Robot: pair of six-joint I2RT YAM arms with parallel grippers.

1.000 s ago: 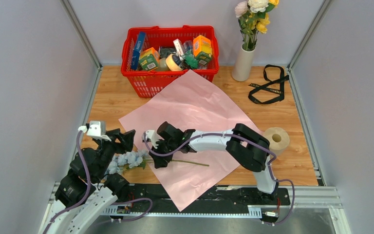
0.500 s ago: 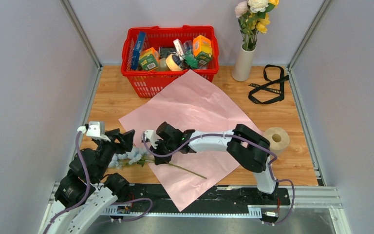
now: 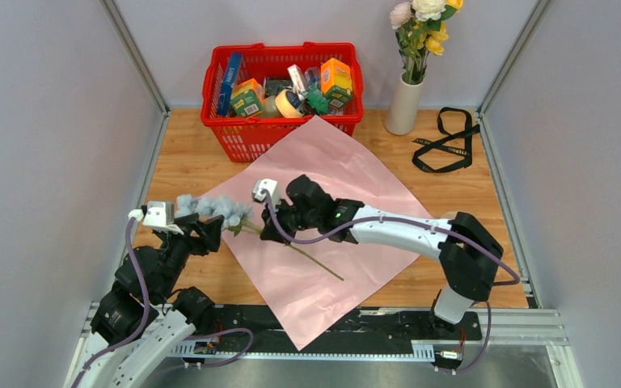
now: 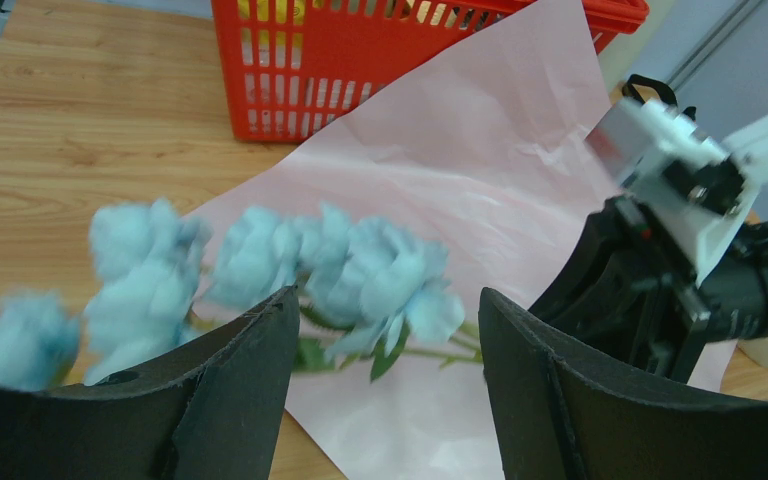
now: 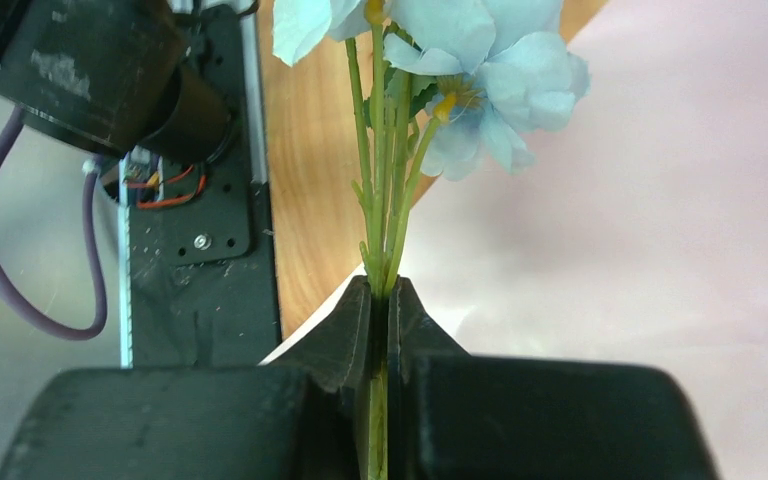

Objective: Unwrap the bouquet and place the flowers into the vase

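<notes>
The left end effector stands spread wide, holding nothing. The blooms of the blue flower sit just beyond its fingertips. The flower's long axis runs from those blooms at upper left, down and right, to a bare stem end over the pink paper. The right end effector is pressed together, pinching the stem close behind the blooms. Labels on the boxes in the basket are too small to read. Further right, the vase stands upright at the back of the surface, holding other flowers. Print on the black ribbon is unreadable.
</notes>
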